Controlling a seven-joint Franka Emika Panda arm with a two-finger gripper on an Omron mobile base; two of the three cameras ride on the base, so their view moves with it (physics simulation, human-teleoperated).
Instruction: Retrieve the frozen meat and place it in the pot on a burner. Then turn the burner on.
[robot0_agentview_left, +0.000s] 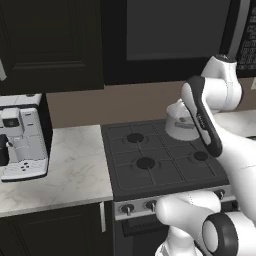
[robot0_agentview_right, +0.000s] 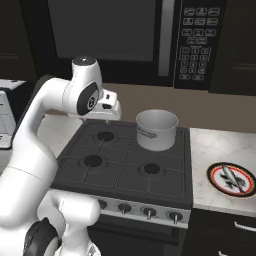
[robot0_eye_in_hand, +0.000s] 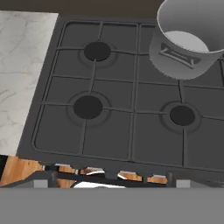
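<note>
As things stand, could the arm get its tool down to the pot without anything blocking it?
Probably yes. The pot sits uncovered on the stove's back right grate, nothing around it. The tool hovers above the middle of the stove, nearer the front than the pot, with an unobstructed path across the grates.

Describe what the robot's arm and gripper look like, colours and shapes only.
The arm is made of smooth, glossy white rounded segments, with dark grey to black rings and bands at the joints. The gripper has a white blocky body. No cables are visible on either, but the arm has small markings on its dark bands.
</note>
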